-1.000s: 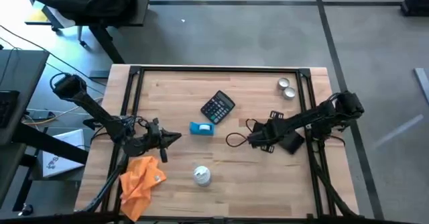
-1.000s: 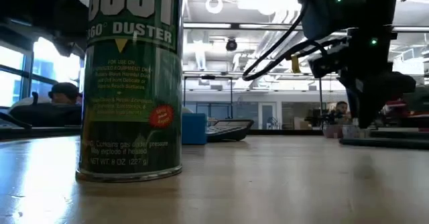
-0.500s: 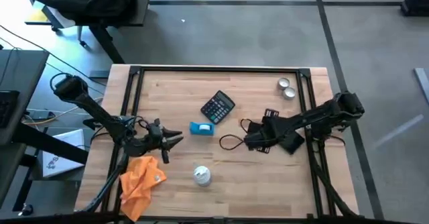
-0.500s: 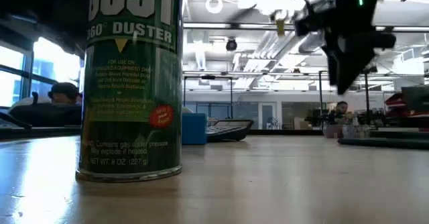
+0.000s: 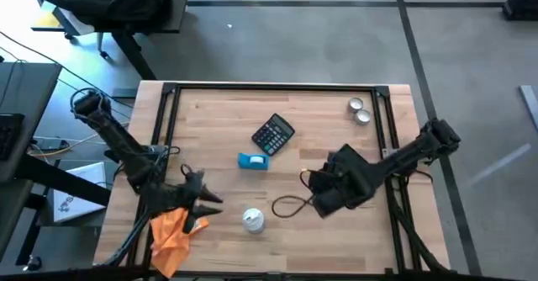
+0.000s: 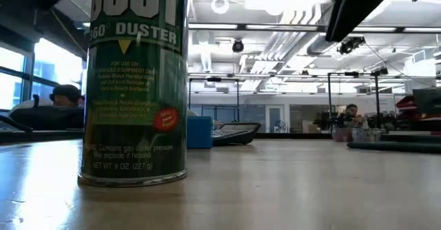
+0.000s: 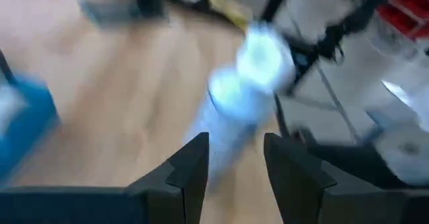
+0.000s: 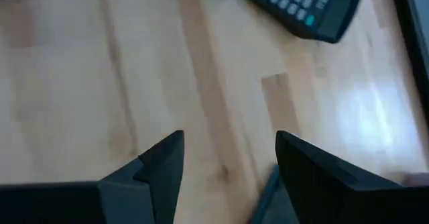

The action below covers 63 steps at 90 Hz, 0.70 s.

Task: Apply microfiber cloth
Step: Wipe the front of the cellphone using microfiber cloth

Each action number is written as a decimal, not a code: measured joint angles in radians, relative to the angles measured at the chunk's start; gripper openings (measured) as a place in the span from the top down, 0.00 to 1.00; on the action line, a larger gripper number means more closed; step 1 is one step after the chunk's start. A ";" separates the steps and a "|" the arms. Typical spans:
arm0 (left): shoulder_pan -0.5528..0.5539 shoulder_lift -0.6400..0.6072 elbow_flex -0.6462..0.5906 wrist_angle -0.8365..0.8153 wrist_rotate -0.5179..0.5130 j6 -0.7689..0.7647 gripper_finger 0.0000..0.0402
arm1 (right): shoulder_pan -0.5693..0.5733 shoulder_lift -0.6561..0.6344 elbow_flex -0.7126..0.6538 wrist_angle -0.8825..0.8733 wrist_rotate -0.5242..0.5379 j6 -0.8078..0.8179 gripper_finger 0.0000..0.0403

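1. We judge the task barely begun: the microfiber cloth (image 5: 172, 230) lies unheld in a heap at the bench's (image 5: 336, 235) front-left corner.
2. Our left claw (image 5: 208, 207) hovers at the cloth's upper edge, fingers parted and empty (pointing toward the duster can (image 5: 253, 220)).
3. Our right claw (image 8: 224, 160), also spread and empty, hangs over the bench's front-right area, well apart from the cloth.
4. Left to do: grasp and wipe.
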 joint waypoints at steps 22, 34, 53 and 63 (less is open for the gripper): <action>-0.089 0.101 0.009 -0.156 0.231 -0.417 0.68 | 0.080 0.000 0.000 0.014 0.080 0.106 0.50; -0.092 0.167 0.008 -0.222 0.378 -0.556 0.68 | 0.091 0.000 0.000 0.015 0.119 0.116 0.50; -0.093 0.239 0.009 -0.338 0.472 -0.631 0.68 | 0.075 0.000 0.000 0.014 0.127 0.115 0.50; -0.094 0.302 0.009 -0.438 0.516 -0.675 0.68 | 0.068 0.000 -0.003 0.016 0.128 0.115 0.50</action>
